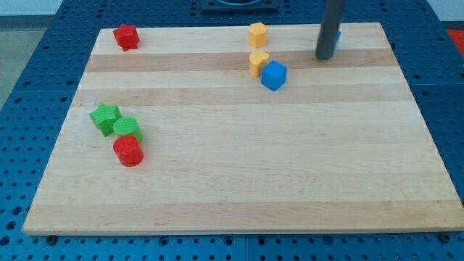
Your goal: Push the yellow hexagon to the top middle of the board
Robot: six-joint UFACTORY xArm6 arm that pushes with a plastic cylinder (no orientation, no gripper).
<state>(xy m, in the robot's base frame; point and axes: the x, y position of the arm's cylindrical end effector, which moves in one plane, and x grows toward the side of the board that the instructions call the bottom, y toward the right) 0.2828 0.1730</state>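
Smooth dark rod, my tip (324, 56), right of yellow hexagon (258, 34).

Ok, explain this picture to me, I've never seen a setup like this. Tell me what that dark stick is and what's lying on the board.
The dark stick is the end of a robot arm. It has no hand; my tip only pushes things. One camera looks down on a wooden board.

At the view's top sit a yellow hexagon, a yellow heart-like block and a blue cube touching it. Another blue block peeks from behind the rod. A red star is top left; two green blocks and a red cylinder cluster left. Nothing is held.
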